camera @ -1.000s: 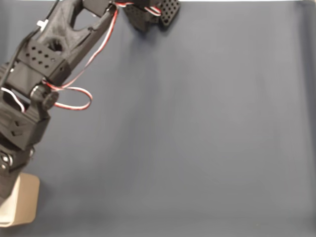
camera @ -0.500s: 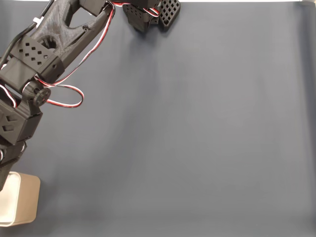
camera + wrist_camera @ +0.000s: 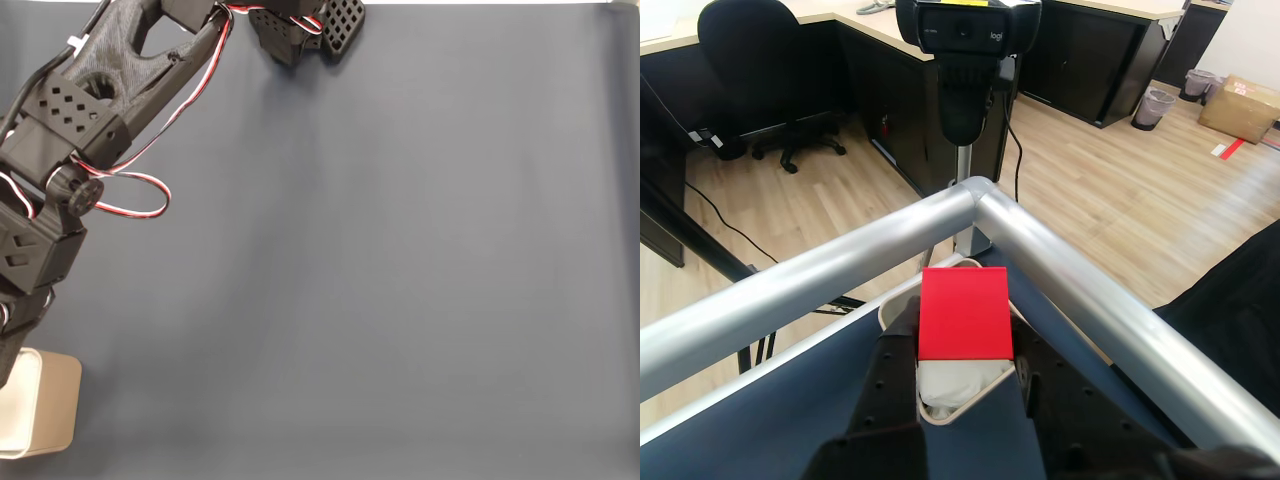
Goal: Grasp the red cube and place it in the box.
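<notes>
So you're most of the way there, as far as I can tell. In the wrist view the gripper (image 3: 965, 350) is clamped on the red cube (image 3: 964, 312), one black jaw on each side of it, and the cube is up in the air rather than sitting on anything. Right behind and below it in that same view you can see the box (image 3: 950, 402), its pale rim and white inside peeking out under the cube, so the cube looks lined up over the opening or very close to it. I can't say from this angle whether it's fully inside the rim line or just hanging at the edge. In the fixed view the black arm (image 3: 90, 130) stretches down the left side of the dark blue mat (image 3: 400, 280), and the box (image 3: 45, 415) sits at the bottom left corner with the arm partly covering it. So the grab and the carry look done, and what's left is the drop: letting go so the cube lands in the box, then backing the arm away. My guess is the thin walls mean you want it centred before you release, or it could clip the rim and tip out. Background is just office stuff: a webcam on a stand (image 3: 967, 45) and a metal frame rail (image 3: 810, 275).
</notes>
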`<state>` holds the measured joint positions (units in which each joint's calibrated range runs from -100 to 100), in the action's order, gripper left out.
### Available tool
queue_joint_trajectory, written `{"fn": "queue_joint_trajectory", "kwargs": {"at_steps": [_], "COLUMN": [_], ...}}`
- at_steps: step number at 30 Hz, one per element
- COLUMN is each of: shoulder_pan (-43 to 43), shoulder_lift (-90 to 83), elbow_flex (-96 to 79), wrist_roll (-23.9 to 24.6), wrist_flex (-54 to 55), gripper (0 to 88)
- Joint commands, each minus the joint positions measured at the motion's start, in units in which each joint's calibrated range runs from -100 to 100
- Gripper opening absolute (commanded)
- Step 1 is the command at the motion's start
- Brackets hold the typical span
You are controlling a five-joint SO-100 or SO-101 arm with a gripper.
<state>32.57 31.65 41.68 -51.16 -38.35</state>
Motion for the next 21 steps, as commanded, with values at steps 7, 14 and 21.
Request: {"fn": "queue_joint_trajectory", "kwargs": {"at_steps": [7, 14, 21], "shoulder_pan": [-0.5, -0.8, -1.0], "shoulder_lift": [-1.1, -0.4, 0.0], "elbow_flex": [3.3, 3.4, 3.4], "wrist_roll": [-0.6, -0.8, -0.8], "wrist_flex": [1.4, 1.9, 2.1], "gripper": [0.0, 0.0, 0.0]}}
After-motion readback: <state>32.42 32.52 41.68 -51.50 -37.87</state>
